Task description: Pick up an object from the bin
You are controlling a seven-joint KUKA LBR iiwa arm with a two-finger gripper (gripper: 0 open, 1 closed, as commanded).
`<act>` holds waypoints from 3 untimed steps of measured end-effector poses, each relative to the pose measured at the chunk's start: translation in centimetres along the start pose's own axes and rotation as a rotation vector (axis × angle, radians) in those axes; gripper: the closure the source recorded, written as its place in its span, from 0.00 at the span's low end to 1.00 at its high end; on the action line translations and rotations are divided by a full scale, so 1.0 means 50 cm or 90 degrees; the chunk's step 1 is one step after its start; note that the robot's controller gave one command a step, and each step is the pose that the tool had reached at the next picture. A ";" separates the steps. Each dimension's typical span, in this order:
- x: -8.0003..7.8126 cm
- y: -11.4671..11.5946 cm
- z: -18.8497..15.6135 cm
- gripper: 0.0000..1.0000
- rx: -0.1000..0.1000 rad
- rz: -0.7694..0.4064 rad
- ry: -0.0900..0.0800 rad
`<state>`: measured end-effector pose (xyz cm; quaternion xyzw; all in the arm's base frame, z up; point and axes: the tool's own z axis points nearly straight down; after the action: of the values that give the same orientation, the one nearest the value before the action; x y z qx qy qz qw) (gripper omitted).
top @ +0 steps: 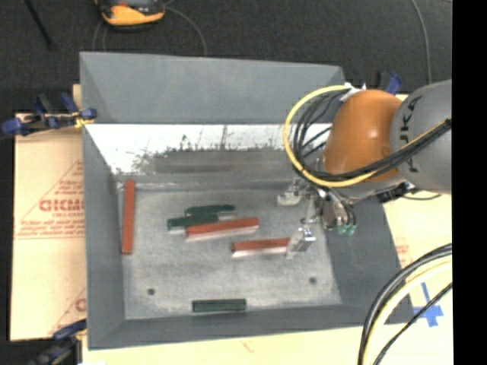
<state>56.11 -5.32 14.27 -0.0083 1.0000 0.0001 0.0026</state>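
Short red-brown bar (261,246), which I judge my pick because it lies flat and alone right of the long red bar (127,217) at the left wall and the green-and-red group (221,228) in the middle, ends right at the gripper (300,226), whose opening I cannot tell.

Grey bin (228,276), six bars flat on its floor. At nine o'clock a red strip (128,217) hugs the left wall, pointing twelve to six. Dead centre, two green bars (202,216), with a long red bar (222,229) touching their six o'clock side. Short red bar (261,246) at four o'clock. A dark block (219,306) at six, by the wall.
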 end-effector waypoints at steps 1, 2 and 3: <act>0.015 0.020 0.134 0.00 0.000 0.043 -0.001; 0.014 0.019 0.118 1.00 0.000 0.043 0.001; 0.014 0.018 0.118 1.00 0.000 0.043 0.001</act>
<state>55.43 -4.41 8.36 0.0251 0.9997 -0.0001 0.0017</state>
